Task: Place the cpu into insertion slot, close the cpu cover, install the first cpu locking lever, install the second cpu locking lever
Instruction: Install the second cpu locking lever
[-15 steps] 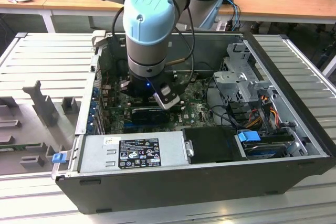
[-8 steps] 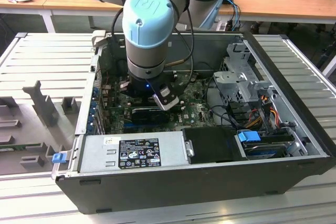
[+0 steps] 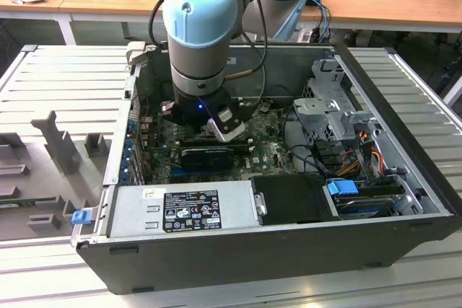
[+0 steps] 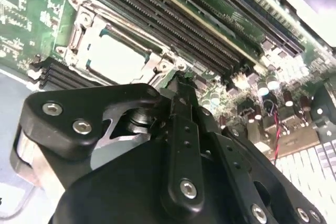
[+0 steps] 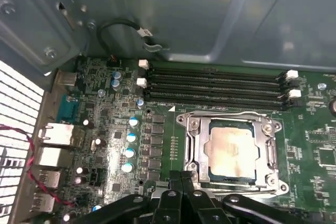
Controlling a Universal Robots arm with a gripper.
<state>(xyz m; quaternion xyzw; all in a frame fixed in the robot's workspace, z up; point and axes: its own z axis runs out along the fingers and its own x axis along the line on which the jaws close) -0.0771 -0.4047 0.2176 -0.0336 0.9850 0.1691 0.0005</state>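
From the exterior view I lose the green circuit board [image 3: 271, 155] beneath my pale blue arm wrist. In the second wrist view the black gripper linkage [image 4: 178, 145] covers the near edge of the silver-grey hinged cover frame [image 4: 84, 24]. In the first wrist view the picture edge cuts off the gripper's body behind its fingertips.

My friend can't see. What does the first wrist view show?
A silver chip sits in its square socket on a green circuit board, with a metal cover frame down around it. The black pincer hovers at the socket's edge, beside long black memory slots.
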